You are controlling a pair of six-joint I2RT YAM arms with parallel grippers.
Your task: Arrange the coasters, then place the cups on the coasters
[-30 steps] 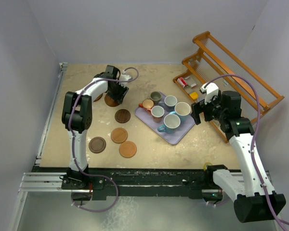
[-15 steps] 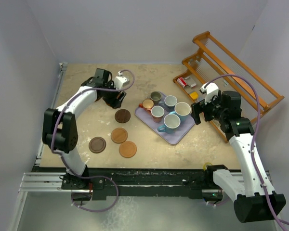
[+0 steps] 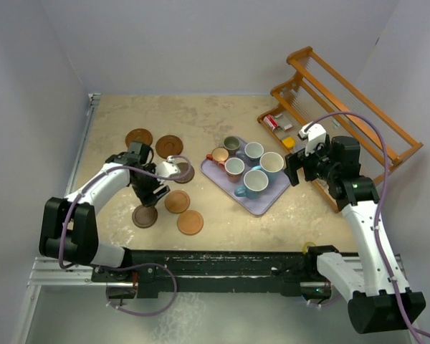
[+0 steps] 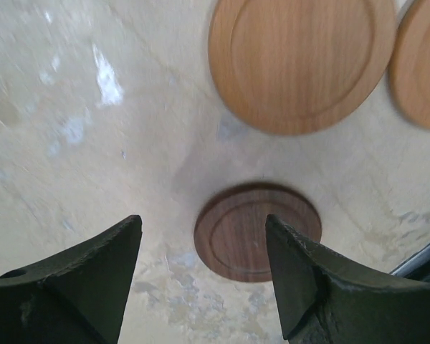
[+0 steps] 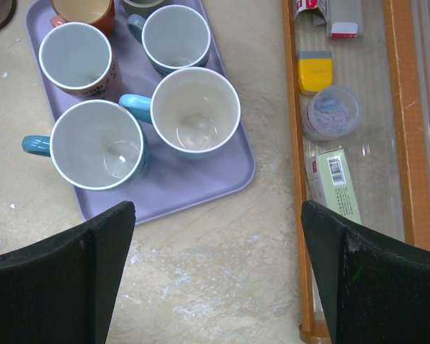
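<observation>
Six coasters lie on the table: two at the back left [image 3: 138,137] [image 3: 169,146], a dark one [image 3: 184,174] partly hidden behind my left wrist, a dark brown one [image 3: 145,216] and two orange-brown ones [image 3: 177,201] [image 3: 190,222]. My left gripper [image 3: 149,195] [image 4: 204,276] hovers open over the dark brown coaster [image 4: 258,233] and holds nothing. Several cups stand on the lavender tray [image 3: 261,203], among them two light blue ones [image 5: 97,147] [image 5: 195,111]. My right gripper [image 3: 301,169] [image 5: 218,276] is open and empty, above the table just right of the tray [image 5: 201,179].
A wooden rack [image 3: 344,107] stands along the right side; its tray holds a yellow box [image 5: 314,72], a round clear tub [image 5: 332,113] and a green carton [image 5: 335,183]. Walls close the table at the left and back.
My left gripper opened and let go of a coaster at the back left. The arm then swung toward the near side, over the dark brown coaster. The right arm stayed still.
</observation>
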